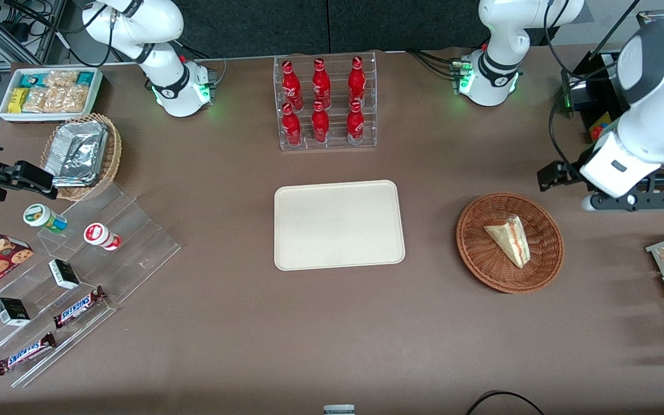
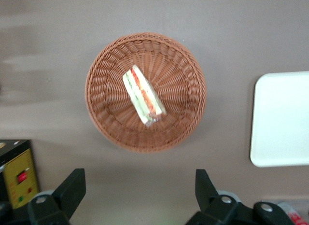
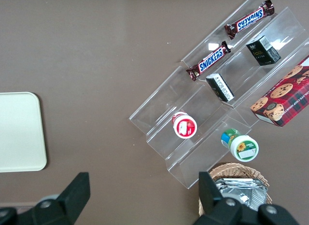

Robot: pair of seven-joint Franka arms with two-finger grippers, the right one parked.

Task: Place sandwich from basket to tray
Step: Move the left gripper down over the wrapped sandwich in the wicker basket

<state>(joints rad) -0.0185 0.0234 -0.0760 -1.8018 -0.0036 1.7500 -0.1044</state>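
My gripper (image 2: 137,193) hangs wide open above the table. The sandwich (image 1: 509,239) lies in the basket (image 1: 478,262), right of center. I might squash it by squeezing hard.

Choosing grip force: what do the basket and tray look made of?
The basket looks like woven reddish-brown wicker, with visible weave ridges. The tray looks like smooth matte cream plastic, though that is uncertain. The sandwich lies in the basket; the open gripper hovers beside it.
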